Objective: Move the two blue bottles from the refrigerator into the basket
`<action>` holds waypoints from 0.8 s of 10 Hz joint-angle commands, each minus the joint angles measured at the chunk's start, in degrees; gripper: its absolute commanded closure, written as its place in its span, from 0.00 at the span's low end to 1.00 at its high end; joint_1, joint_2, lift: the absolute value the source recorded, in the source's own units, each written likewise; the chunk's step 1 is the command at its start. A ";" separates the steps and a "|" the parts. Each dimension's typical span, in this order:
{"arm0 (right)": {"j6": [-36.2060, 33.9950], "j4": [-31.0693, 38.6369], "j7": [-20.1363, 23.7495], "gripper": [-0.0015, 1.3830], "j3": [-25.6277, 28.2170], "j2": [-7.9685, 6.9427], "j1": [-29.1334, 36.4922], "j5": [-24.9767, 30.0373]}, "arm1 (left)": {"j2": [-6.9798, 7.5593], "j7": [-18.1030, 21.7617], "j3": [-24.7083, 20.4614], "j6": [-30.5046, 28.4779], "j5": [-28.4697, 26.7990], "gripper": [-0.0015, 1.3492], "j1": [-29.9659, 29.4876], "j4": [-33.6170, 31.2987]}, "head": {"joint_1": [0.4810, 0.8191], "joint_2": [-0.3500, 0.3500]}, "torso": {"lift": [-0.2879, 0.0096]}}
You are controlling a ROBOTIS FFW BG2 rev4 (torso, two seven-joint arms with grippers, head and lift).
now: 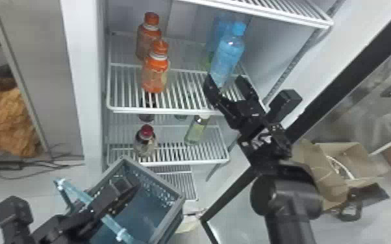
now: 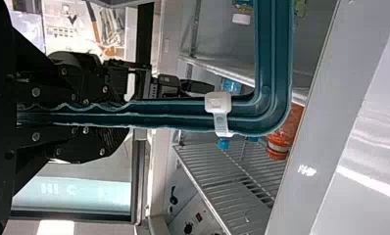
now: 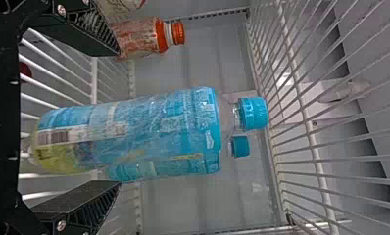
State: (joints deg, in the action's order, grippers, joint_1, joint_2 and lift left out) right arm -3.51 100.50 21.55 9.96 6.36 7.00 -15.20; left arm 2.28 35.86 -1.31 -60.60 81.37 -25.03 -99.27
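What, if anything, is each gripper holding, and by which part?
The left gripper holds the basket by its teal handle, between the white clips. The right gripper holds nothing: its open fingers flank the nearer blue bottle.

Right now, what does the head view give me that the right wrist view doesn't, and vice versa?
Head view: the grey plastic basket with its teal handle, the black left gripper at that handle, and the open cardboard box.

Right wrist view: the barcode on the front blue-labelled plastic bottle, and a white fitting beyond the wire rack.

Both: that bottle between the black right gripper's open fingers, the second blue bottle behind it, and an orange-capped bottle.
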 commanded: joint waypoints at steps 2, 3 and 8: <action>-0.28 -1.86 -0.72 0.08 -0.14 0.32 -2.08 0.46 | 0.00 0.00 -0.06 -0.01 -0.13 0.89 0.01 0.06 | 0.63 0.00 | 0.97; -0.70 -2.84 -0.90 0.08 -0.25 0.50 -2.92 1.03 | 0.09 0.00 -0.06 -0.01 -0.13 0.89 0.01 0.06 | 0.63 0.00 | 0.97; -0.70 -7.06 -1.16 0.49 -0.37 1.20 -6.72 0.35 | 0.18 -0.08 0.05 -0.15 -0.13 0.89 0.15 0.06 | 0.63 0.00 | 0.97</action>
State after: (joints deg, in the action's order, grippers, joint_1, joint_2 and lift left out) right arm -4.21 93.66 20.40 9.60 7.51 0.36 -14.61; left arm 2.46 35.77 -1.28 -60.68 81.24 -24.85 -99.21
